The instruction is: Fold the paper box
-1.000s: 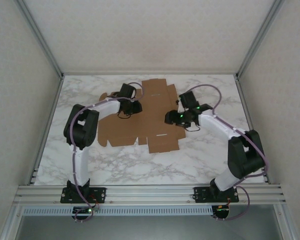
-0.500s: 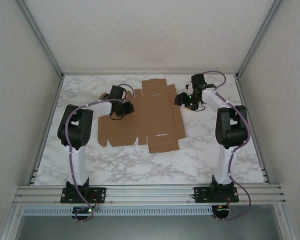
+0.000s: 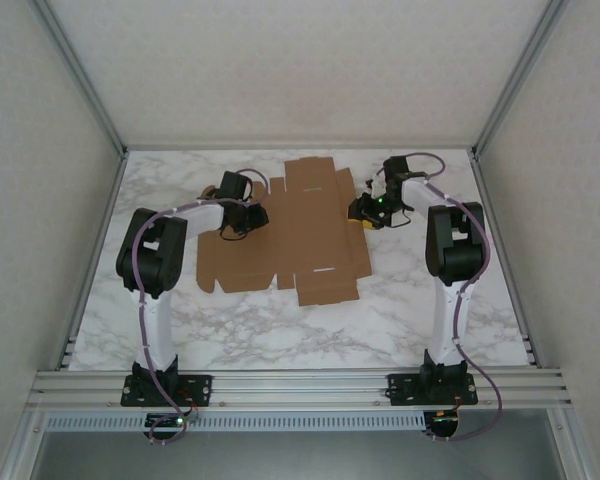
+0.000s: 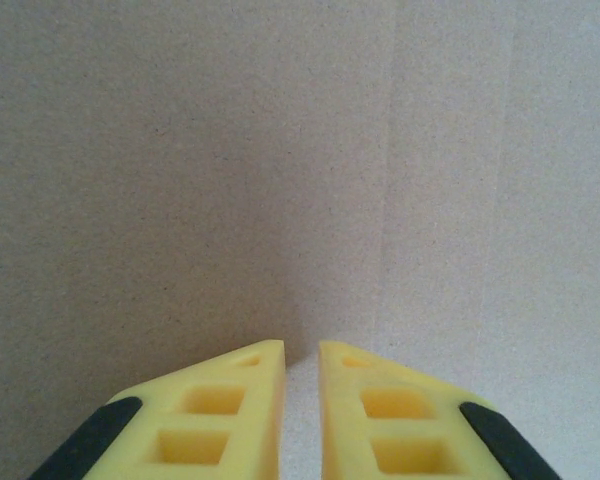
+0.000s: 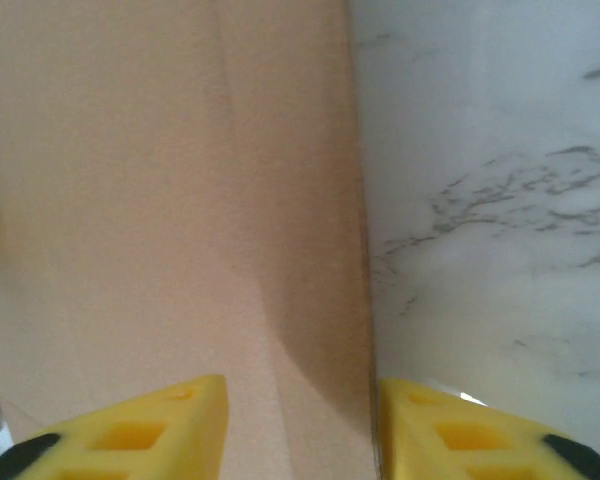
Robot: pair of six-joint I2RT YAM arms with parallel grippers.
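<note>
Top external view: the paper box (image 3: 310, 240), a plain brown die-cut sheet of corrugated cardboard, lies flat and unfolded on the white marbled tabletop (image 3: 280, 330), midway along its far edge. Both arms reach forward with elbows raised. The left claw (image 3: 242, 218) is over the sheet's left panel and the right claw (image 3: 364, 214) is at its right edge. Left wrist view: the left claw (image 4: 301, 350), yellow fingers drawn almost together with nothing between them, points at bare cardboard, probably to pin the sheet. Right wrist view: the right claw (image 5: 300, 390) is spread astride the sheet's right edge, one finger over cardboard and the other over marble, seemingly placed to raise that flap.
</note>
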